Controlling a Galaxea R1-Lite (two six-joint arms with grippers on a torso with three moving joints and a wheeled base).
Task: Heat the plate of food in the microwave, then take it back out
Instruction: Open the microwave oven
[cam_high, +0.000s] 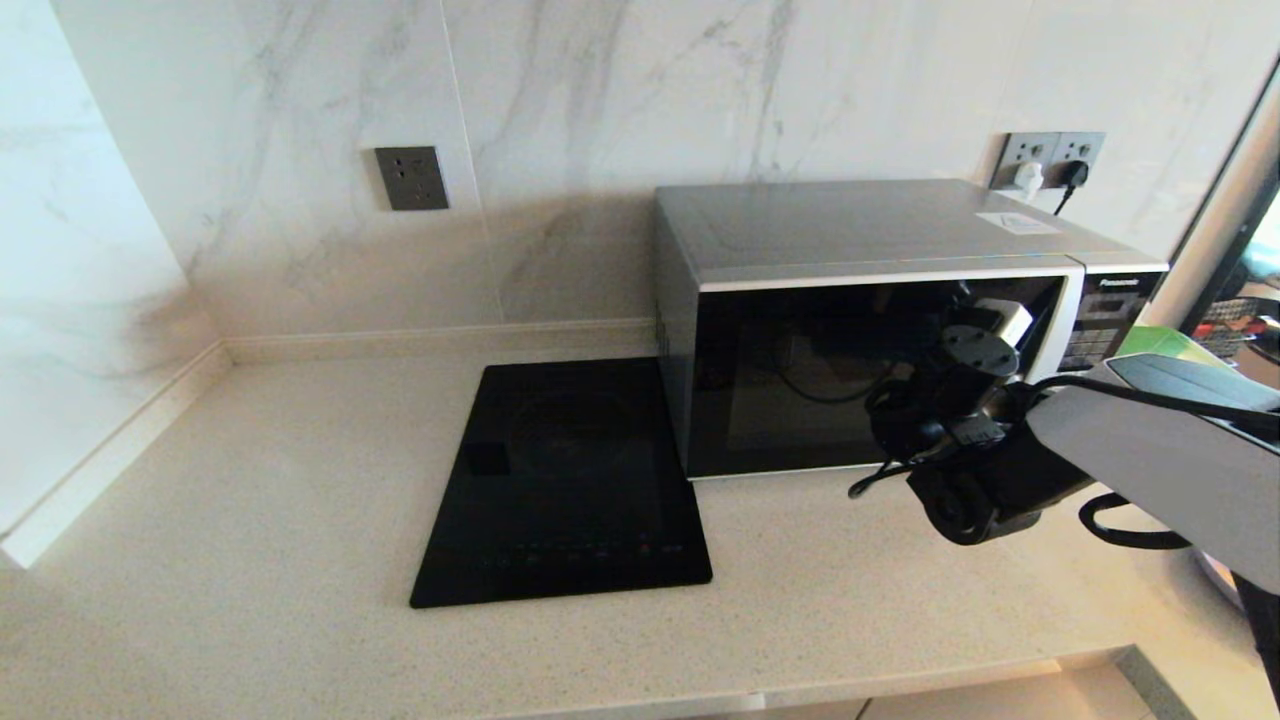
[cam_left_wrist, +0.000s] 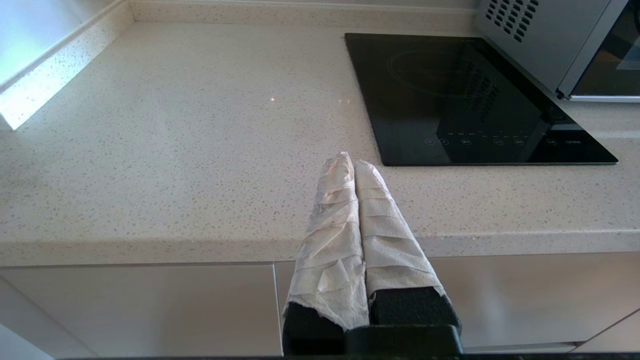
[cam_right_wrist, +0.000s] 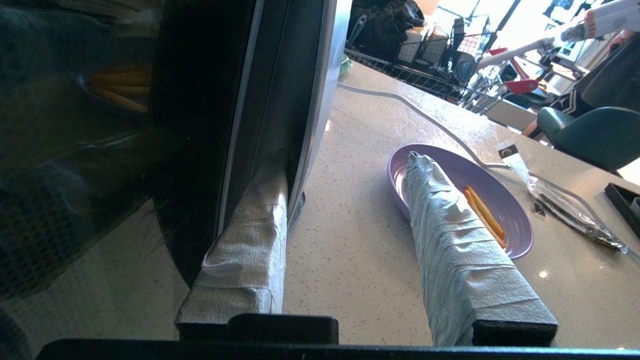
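Note:
The silver-grey microwave (cam_high: 880, 330) stands at the back right of the counter with its dark glass door shut. My right gripper (cam_right_wrist: 345, 157) is open at the door's right side. One wrapped finger (cam_right_wrist: 250, 240) is tucked between the glass and the curved silver handle (cam_right_wrist: 315, 90); the other finger (cam_right_wrist: 450, 225) hangs out over the counter. The lilac plate of food (cam_right_wrist: 480, 185), with yellow fries (cam_right_wrist: 482, 210), sits on the counter to the right of the microwave, partly behind that finger. My left gripper (cam_left_wrist: 350, 162) is shut and empty at the counter's front edge.
A flat black cooktop (cam_high: 565, 480) lies left of the microwave. A white cable (cam_right_wrist: 430, 117) and a plastic wrapper (cam_right_wrist: 570, 215) lie beyond the plate. Something green (cam_high: 1165, 345) shows right of the button panel. Wall sockets (cam_high: 1050, 155) sit behind the microwave.

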